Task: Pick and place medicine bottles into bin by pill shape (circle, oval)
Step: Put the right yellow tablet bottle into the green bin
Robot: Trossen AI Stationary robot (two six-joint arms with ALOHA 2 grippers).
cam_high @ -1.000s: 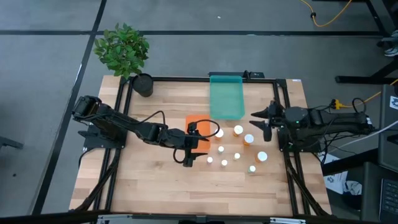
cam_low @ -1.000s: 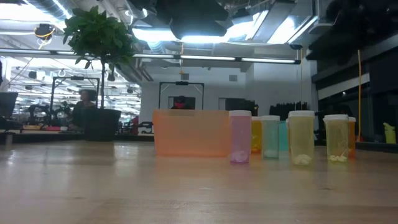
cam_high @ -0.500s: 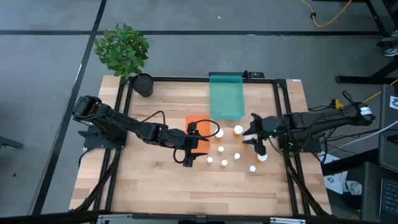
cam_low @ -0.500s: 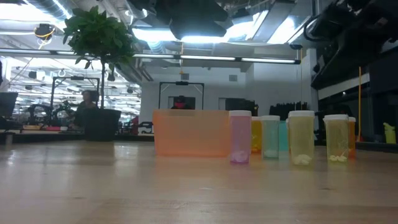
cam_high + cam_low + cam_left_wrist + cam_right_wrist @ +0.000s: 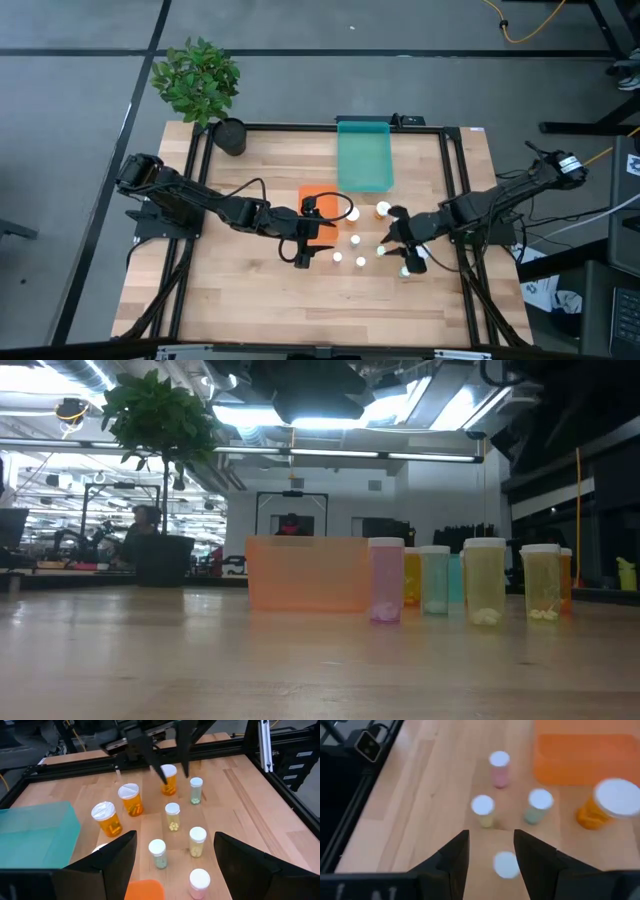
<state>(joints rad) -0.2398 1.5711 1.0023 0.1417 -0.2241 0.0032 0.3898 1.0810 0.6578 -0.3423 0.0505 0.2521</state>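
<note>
**Q:** What's the layout, left to right?

**Me:** My left gripper (image 5: pixel 303 243) waits with fingers part open, right by the orange bin (image 5: pixel 318 203). The teal bin (image 5: pixel 363 155) sits further back. The medicine bottles (image 5: pixel 172 816) stand clustered on the table (image 5: pixel 230 290) to the right of the orange bin, none binned yet as far as I can see. My right gripper (image 5: pixel 404 240) hangs over the right side of that cluster, fingers apart.

**Q:** How do you grab one cleanly?

**Me:** I'd centre on the small white cap (image 5: pixel 506 864) between my fingers, drop straight down, and watch the neighbours (image 5: pixel 482 810) since they're close. Squeeze the body, not the cap, so it doesn't tip.
</note>
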